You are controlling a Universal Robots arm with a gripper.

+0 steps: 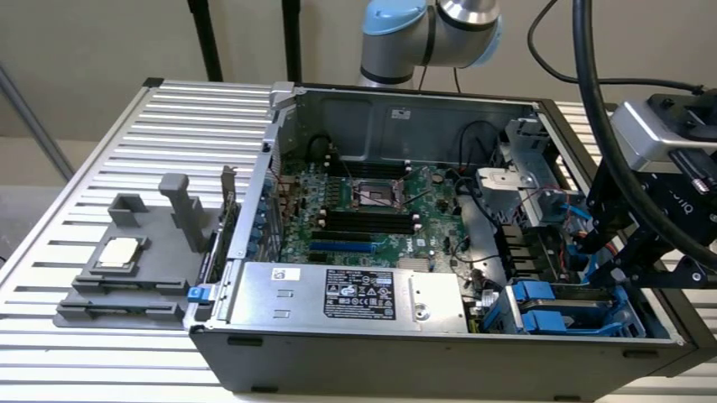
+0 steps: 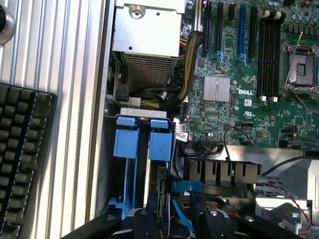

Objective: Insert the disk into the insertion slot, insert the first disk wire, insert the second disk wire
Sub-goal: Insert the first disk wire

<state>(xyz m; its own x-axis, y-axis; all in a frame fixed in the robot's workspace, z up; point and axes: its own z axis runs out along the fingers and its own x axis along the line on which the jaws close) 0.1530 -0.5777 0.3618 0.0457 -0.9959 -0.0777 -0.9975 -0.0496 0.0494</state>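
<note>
At the exterior view's right, my gripper point(image 1: 599, 260) reaches down into the open computer case, just behind the insertion slot point(image 1: 627, 323). Two bright blue carrier clips point(image 2: 162, 142) stand in the slot point(image 2: 130, 174). The disk under them is mostly hidden. In the wrist view my gripper point(image 2: 185, 193) is shut on the blue plug of a disk wire point(image 2: 185, 186), and its blue cable point(image 2: 180, 213) trails back between the black fingers point(image 2: 199, 204). The plug sits against the black ribbed part beside the slot.
The silver power supply box point(image 1: 348, 294) lies along the case's front, with the motherboard point(image 1: 370, 210) behind it. A keyboard point(image 2: 22, 159) lies on the ribbed table outside the case wall. A grey fixture point(image 1: 134, 260) stands at the exterior view's left. Red and black wires point(image 2: 284, 191) run near my gripper.
</note>
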